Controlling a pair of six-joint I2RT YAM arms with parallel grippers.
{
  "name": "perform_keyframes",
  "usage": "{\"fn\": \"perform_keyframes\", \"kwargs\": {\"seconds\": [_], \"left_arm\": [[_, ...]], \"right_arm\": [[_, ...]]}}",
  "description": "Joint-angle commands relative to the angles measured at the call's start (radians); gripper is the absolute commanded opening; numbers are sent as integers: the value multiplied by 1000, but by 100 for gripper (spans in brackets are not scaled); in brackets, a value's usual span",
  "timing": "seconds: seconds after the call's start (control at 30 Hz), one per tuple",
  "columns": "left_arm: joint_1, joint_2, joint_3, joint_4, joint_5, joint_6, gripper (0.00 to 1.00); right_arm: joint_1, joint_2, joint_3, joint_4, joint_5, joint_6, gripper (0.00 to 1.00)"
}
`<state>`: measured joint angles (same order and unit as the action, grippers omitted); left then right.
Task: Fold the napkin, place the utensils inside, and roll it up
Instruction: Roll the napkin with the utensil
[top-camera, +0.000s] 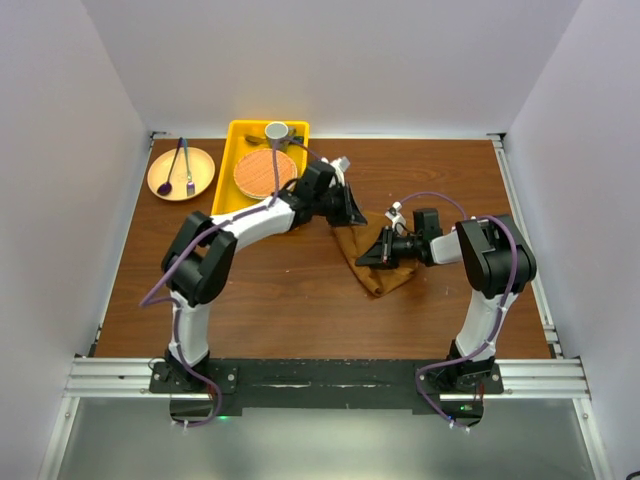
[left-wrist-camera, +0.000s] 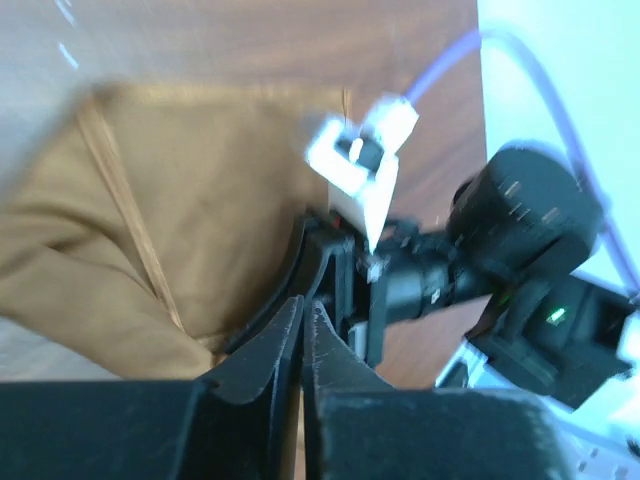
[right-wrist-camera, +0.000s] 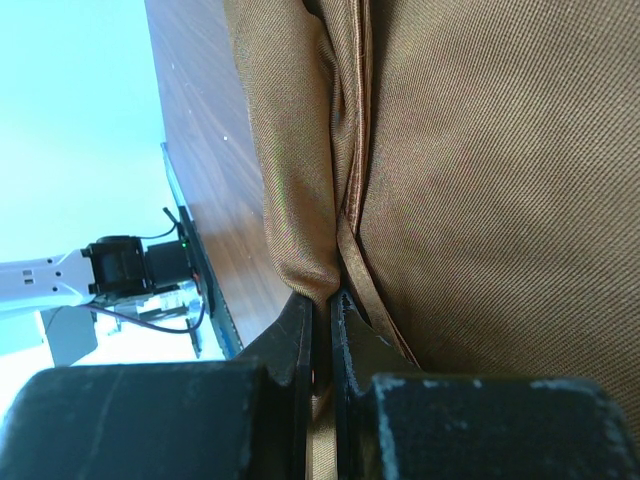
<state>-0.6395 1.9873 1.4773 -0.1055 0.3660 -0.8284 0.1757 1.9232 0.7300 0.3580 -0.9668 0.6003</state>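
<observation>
The rust-brown napkin (top-camera: 380, 270) lies bunched and partly folded on the table right of centre. My left gripper (top-camera: 351, 218) is at its far-left corner. In the left wrist view its jaws (left-wrist-camera: 302, 305) are pressed together, nothing is held between them, and the napkin (left-wrist-camera: 200, 200) spreads out beyond. My right gripper (top-camera: 370, 252) reaches in from the right and is shut on a fold of the napkin (right-wrist-camera: 500, 150). The cloth is pinched between its fingertips (right-wrist-camera: 328, 298). The utensils are in view.
A yellow tray (top-camera: 243, 205) at the back holds a round orange woven mat (top-camera: 265, 172) and a small cup (top-camera: 277, 131). Left of it, a tan plate (top-camera: 200, 175) carries a purple spoon (top-camera: 166, 183) and a dark fork (top-camera: 188, 170). White walls enclose the table.
</observation>
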Motion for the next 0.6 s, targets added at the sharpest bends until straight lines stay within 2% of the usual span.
{"fn": "perform_keyframes", "kwargs": {"seconds": [0.0,0.37,0.57], "left_arm": [[-8,67,-103,183,108,-67,1],[-8,120,-284,368,30,-28,0],[-3,162,-334,348,-19,1,0]], "right_arm": [[-2,5,-6,-134,122,-40,0],[-4,8,9,-157,128,-43,0],[-2,-19,8,-215,154,-77,9]]}}
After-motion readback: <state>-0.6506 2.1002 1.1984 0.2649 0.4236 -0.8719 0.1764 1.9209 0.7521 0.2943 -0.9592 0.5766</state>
